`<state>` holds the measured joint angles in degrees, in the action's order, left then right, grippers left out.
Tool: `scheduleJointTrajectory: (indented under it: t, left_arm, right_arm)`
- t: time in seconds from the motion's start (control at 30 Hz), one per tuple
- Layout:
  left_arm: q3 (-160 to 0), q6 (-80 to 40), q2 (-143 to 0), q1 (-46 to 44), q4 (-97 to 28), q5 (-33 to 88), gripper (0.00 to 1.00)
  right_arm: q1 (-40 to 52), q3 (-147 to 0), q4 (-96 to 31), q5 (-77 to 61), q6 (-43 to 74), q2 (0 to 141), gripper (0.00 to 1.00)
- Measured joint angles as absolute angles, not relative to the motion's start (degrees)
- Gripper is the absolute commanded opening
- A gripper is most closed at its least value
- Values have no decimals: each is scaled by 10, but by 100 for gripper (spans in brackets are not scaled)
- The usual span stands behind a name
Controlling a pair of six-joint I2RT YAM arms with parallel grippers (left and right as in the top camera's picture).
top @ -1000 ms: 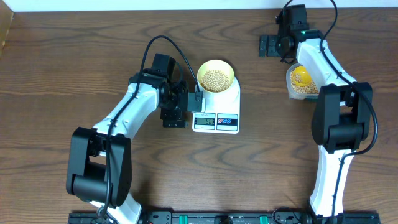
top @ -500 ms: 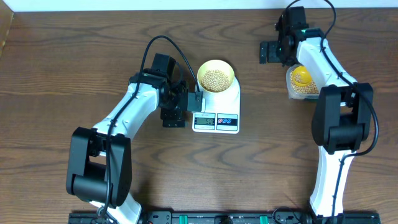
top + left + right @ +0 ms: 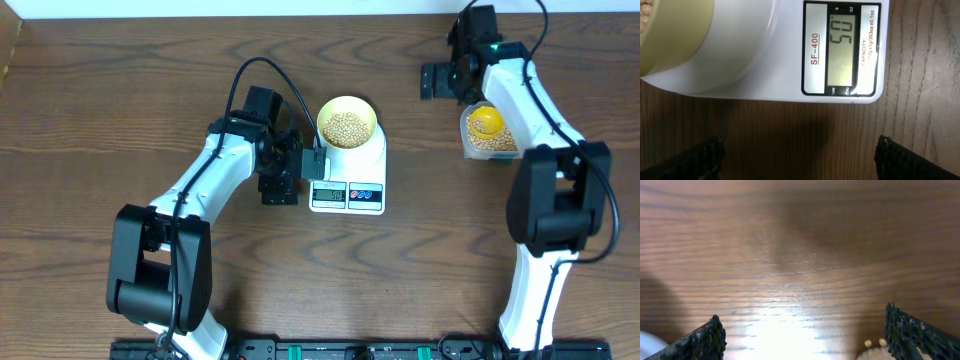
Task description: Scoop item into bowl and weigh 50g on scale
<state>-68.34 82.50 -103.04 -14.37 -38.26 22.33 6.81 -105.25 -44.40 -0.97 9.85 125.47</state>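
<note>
Left gripper [image 3: 800, 159]: 1, fingers spread wide, holding nothing, low over dark wooden table [image 3: 100, 100], just beside white rectangular digital scale [image 3: 770, 50].
Right gripper [image 3: 802, 330]: 1, fingers spread, empty, near clear plastic tub [image 3: 464, 130].
Small round pale yellow-green bowl [image 3: 347, 99]: 1, on scale.
Small beige beans [image 3: 347, 126]: many, uncounted, in bowl; more in tub, with yellow-orange round object [image 3: 485, 121].
Left wrist view reads display: "50"; labels "SF-400", "CAPACITY".
Overhead shows tub partly hidden by right arm.
</note>
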Motion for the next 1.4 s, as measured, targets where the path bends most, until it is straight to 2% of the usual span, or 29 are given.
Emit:
scheduleJointTrajectory:
  t: [0.27,0.57,1.1,1.4]
  left_arm:
    - [-683,825,-1030,-144,-383,223,98]
    - [-683,825,-1030,-144,-382,223,98]
    - [-683,825,-1030,-144,-381,223,98]
    - [-682,825,-1030,-144,-381,221,98]
  right_arm:
    - [73,-1052,-399,16,91,1148,99]
    - [73,-1024,-392,24,25,1044,99]
    - [65,-648,-322,35,0,725,99]
    - [65,-451,-222,35,58,615,99]
